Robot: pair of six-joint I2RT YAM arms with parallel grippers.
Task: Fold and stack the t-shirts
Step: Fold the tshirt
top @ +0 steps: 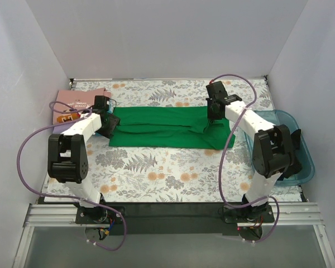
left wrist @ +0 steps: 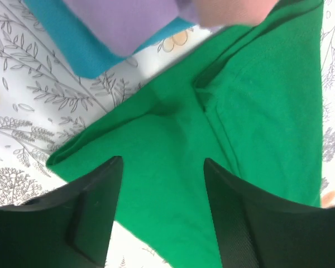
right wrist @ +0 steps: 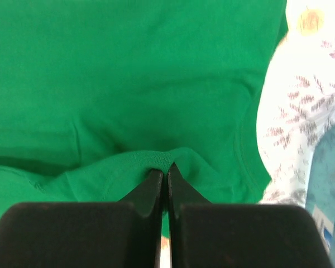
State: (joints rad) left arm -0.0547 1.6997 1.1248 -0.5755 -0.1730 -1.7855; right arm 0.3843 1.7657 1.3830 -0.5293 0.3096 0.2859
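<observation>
White walls close in three sides, and below them sits a table [top: 156, 173] with a leaf-and-flower print. Across its middle lies the green t-shirt [top: 167, 129], already narrowed into a long band running left to right.

Beyond the green t-shirt's left end, towards the far corner, there's the stack. A pink t-shirt [top: 81, 97] is on top, and the left wrist view shows a lavender t-shirt [left wrist: 128, 22] and a teal t-shirt [left wrist: 61, 39] just past the green edge. Off the green t-shirt's right end stands a teal plastic bin [top: 298, 151].

Now the arms. The left gripper [left wrist: 163, 167] hovers over the green t-shirt's left end, jaws spread wide, cloth showing between them and nothing held. The right gripper [right wrist: 166, 170] is at the opposite end, jaws pressed together with a small ridge of green cloth nipped at the tips.

This looks like the end of the lengthwise fold, one long side laid over into the band. To do it well, the left, having just let go of its corner, should move clear. The right's nip looks thin, so it need only open and let go of the cloth where it is. Edge should land on edge.
</observation>
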